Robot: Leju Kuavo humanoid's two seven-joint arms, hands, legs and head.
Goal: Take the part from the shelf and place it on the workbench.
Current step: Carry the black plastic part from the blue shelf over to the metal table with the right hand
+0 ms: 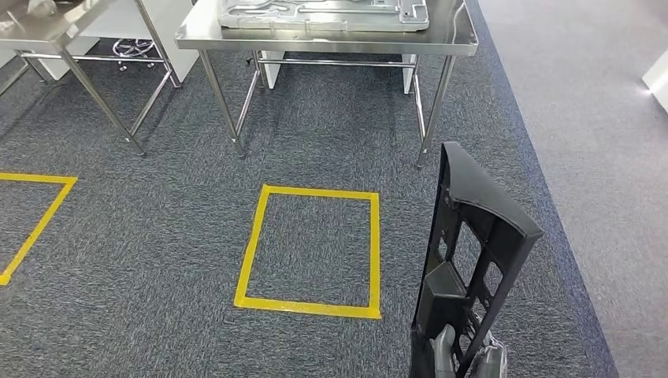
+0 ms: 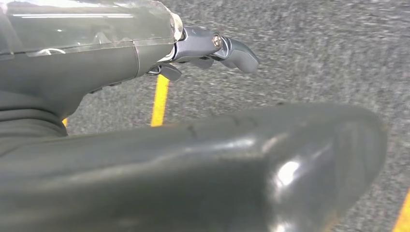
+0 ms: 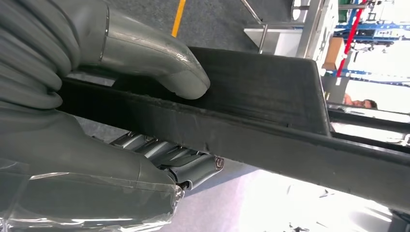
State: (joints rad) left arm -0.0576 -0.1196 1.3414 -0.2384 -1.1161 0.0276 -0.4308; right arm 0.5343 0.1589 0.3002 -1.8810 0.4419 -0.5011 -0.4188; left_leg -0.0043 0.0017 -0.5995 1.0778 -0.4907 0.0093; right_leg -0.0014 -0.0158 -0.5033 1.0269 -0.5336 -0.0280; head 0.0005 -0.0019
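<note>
Left of the yellow tape square point(image 1: 311, 250) on the grey carpet point(image 1: 157, 228), a second taped outline point(image 1: 35, 216) shows in part. Beyond the square stands a steel desk point(image 1: 327, 38) carrying a pale moulded panel point(image 1: 323, 14). In the left wrist view the left robot hand point(image 2: 212, 50) hangs over the carpet with fingers extended, holding nothing. Right of the square, the black plastic part point(image 1: 471, 260) stands upright and tilted, gripped at its lower end by the right robot hand point(image 1: 465, 354), thumb point(image 3: 159, 60) pressed on one face and fingers point(image 3: 164, 154) under the other.
</note>
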